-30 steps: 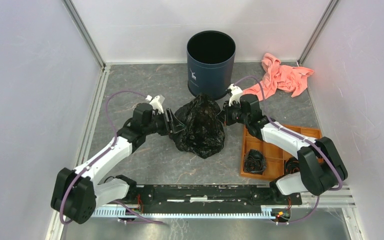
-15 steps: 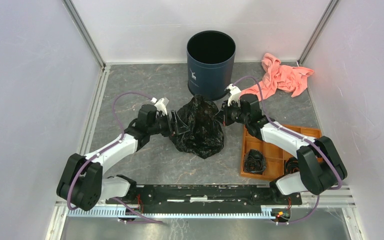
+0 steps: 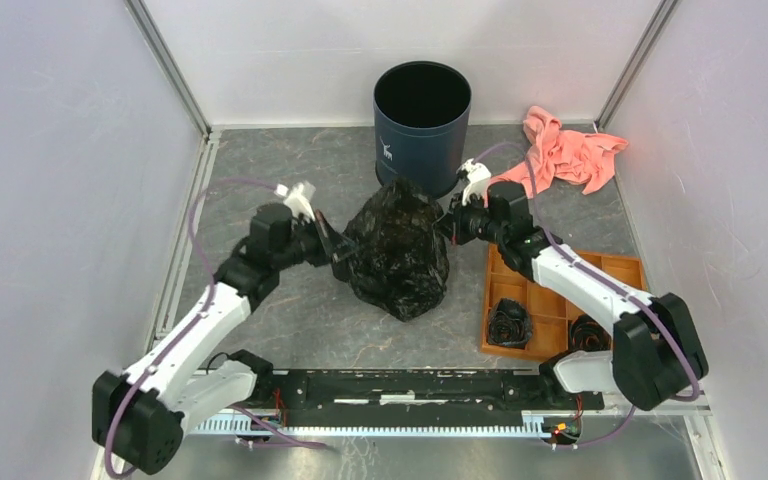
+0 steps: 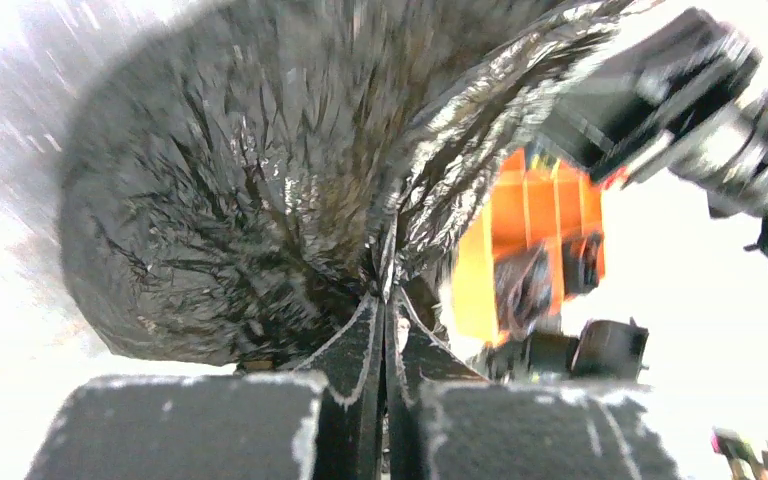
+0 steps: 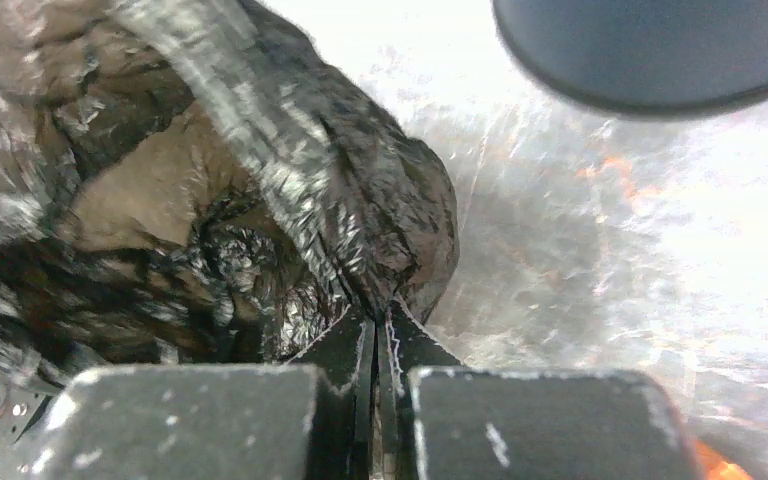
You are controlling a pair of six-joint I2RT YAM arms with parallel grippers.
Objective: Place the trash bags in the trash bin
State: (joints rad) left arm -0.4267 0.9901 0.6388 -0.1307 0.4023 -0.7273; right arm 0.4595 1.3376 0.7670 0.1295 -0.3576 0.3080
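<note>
- The only marking to be read is a small white deer logo (image 3: 387,152) on the side of the bin (image 3: 422,125); no letters show beside it.
- The left claw (image 3: 340,258) is closed, its two dark fingers pinching a fold of the bag (image 3: 400,262); the film gathers into fine pleats right at the tips and balloons out beyond them.
- The right claw (image 3: 448,228) is closed too, clamped on the opposite edge of the bag; a twisted, shiny strip of film runs out from between its tips.
- The bag is thin black plastic, glossy and heavily wrinkled; it sits as a puffed lump between the two claws, gripped by both.
- The bin is a smooth, dark navy cylinder, open at the top; it stands just beyond both claws, close past the bag; whether bag and bin touch I cannot tell.
- An orange tray (image 3: 615,266) with compartments lies back from the right claw, under that arm; tight black spiral rolls (image 3: 510,322) sit in it.
- A crumpled salmon-pink cloth (image 3: 565,155) lies beyond the right claw, to its outer side.
- The table (image 3: 290,170) is grey and marbled.
</note>
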